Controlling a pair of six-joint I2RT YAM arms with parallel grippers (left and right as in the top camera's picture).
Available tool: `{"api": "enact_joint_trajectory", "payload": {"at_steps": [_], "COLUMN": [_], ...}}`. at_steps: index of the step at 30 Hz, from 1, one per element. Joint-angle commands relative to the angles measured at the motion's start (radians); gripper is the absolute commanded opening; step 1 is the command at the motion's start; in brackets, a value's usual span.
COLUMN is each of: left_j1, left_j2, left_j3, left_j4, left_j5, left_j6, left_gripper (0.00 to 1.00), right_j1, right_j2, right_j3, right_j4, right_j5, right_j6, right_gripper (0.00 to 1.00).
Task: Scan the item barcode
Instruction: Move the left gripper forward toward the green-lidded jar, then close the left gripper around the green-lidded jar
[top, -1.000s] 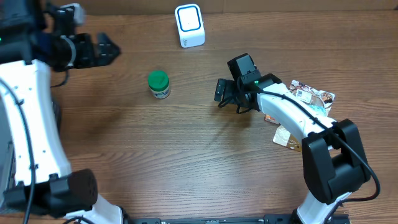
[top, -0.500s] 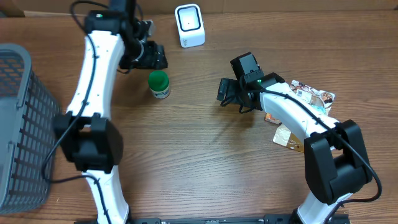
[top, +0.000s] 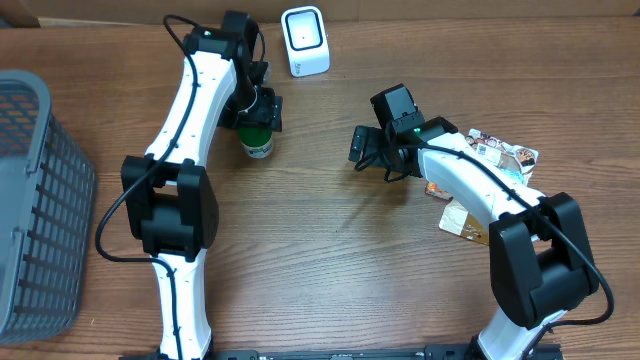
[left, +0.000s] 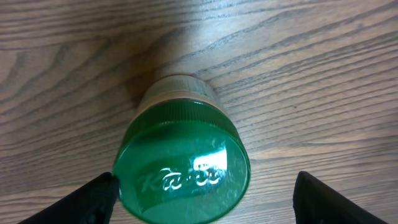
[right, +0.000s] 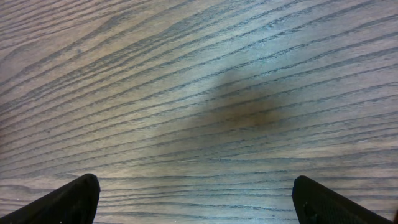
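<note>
The small round jar with a green plastic lid (left: 183, 168) stands straight up on the brown wooden table (top: 330, 250), lid on top, near the white box scanner (top: 305, 40). The left gripper (left: 206, 180) has its 2 fingers spread around the lid, not pinching it. The right gripper (right: 196, 186) is spread wide over the wood. A grey mesh basket (top: 40, 200) sits at the left edge.

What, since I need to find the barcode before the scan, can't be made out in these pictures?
Jar label: overhead, too small, partly under the left gripper; left wrist view shows the green lid and only part of the jar's pale side.
Gripper contact with the jar: left wrist view, fingertips cut off by the bottom edge.
Packets: overhead, print too small, partly under the right arm.
</note>
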Motion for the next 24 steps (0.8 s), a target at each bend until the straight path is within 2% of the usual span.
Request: {"api": "enact_joint_trajectory", "payload": {"at_steps": [1,18,20,22,24], "left_j1": [-0.008,-0.008,-0.008,-0.008,-0.008], "left_j2": [0.032,0.056,0.056,0.056,0.056], "left_j3": [0.003,-0.018,-0.018,-0.018,-0.021], "left_j4": [-0.01,0.05,0.06,0.064,0.06], "left_j5": [-0.025,-0.066,-0.066,-0.063,-0.059], "left_j6": [-0.017,-0.024,-0.024,-0.024,-0.024], "left_gripper": [0.73,0.78,0.73,0.58,0.55], "right_j1": [-0.003,-0.003,-0.003,-0.003,-0.003], "right_j2": [-0.034,-0.034,-0.034,-0.034,-0.034], "right_j3": [-0.006,-0.006,-0.006,-0.006,-0.006], "right_j4": [0.003,0.003,0.003,0.003,0.003], "right_j5": [0.014,0.014,0.014,0.014,0.014], "right_j6": [-0.001,-0.001,-0.001,-0.001,-0.001], "right_gripper": [1.0,1.0,1.0,1.0,1.0]}}
